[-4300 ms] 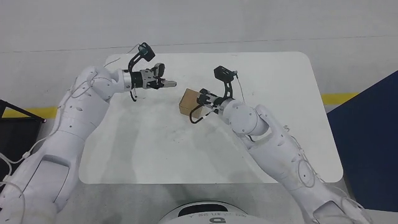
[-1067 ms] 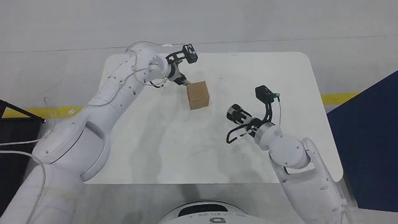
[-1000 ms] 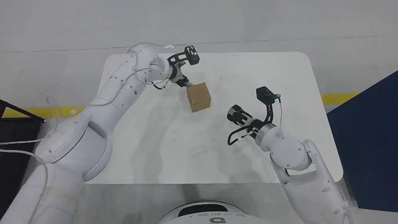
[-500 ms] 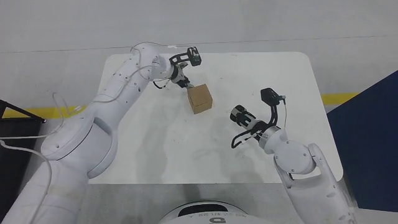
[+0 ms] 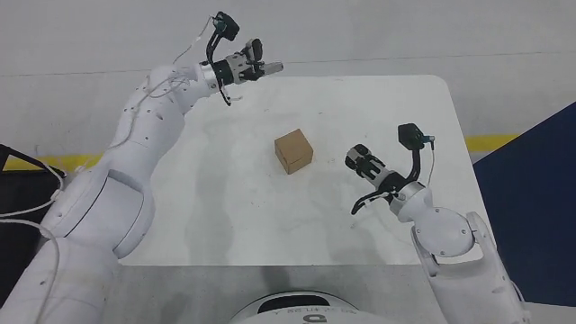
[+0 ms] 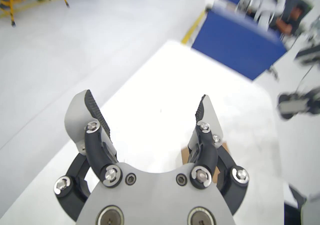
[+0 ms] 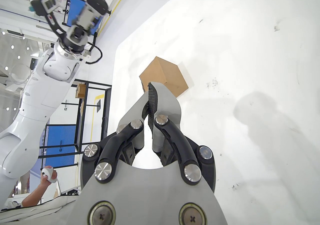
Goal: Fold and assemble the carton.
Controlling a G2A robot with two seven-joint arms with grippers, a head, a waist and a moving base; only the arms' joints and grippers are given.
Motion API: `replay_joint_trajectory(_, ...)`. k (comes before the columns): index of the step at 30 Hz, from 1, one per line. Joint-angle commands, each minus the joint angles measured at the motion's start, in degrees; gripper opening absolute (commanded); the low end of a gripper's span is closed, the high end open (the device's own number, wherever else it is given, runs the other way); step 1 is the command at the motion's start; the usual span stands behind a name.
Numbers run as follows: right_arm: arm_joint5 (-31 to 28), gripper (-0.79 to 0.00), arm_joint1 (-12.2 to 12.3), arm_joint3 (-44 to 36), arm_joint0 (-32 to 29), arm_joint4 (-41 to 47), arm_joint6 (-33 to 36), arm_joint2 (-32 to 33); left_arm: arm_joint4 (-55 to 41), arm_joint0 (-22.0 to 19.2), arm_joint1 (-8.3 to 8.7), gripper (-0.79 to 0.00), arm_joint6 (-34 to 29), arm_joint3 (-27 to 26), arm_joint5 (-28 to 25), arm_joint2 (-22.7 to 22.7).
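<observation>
Left gripper [image 6: 145,96]: you have it wide open with nothing between its fingers. It hangs over the far edge of the table [image 5: 387,108], near the far left corner and well apart from the carton [image 5: 294,151].
Right gripper [image 7: 150,91]: its fingers are pressed together on nothing. It sits over the table between the carton and the right edge, near the carton but not touching it.
Carton: a small brown cardboard cube at about the middle of the table, turned askew to the edges. The faces you can see look closed and square.
Handling: treat it as light and hollow. The thin walls will likely dent under a hard pinch, and it should slide easily on the smooth white table.
Where to hold: pinch across two opposite walls close to a folded edge, where the board is stiffest. Brace the far side with your other gripper so the carton does not skate away.
</observation>
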Motion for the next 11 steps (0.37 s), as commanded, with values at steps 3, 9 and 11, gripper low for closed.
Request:
replay_joint_trajectory(3,0.0,-0.553,0.0,0.0,0.0,0.0,0.0,0.0,-0.4,0.2,0.12,0.000,3.9,-0.3,0.0,-0.2)
replay_joint_trajectory(9,0.0,-0.211,0.0,0.0,0.0,0.0,0.0,0.0,0.0,0.1,0.04,-0.001,0.4,-0.1,0.0,0.0)
replay_joint_trajectory(11,0.0,-0.126,0.0,0.0,0.0,0.0,0.0,0.0,0.0,0.1,0.05,0.000,0.4,-0.1,0.0,0.0)
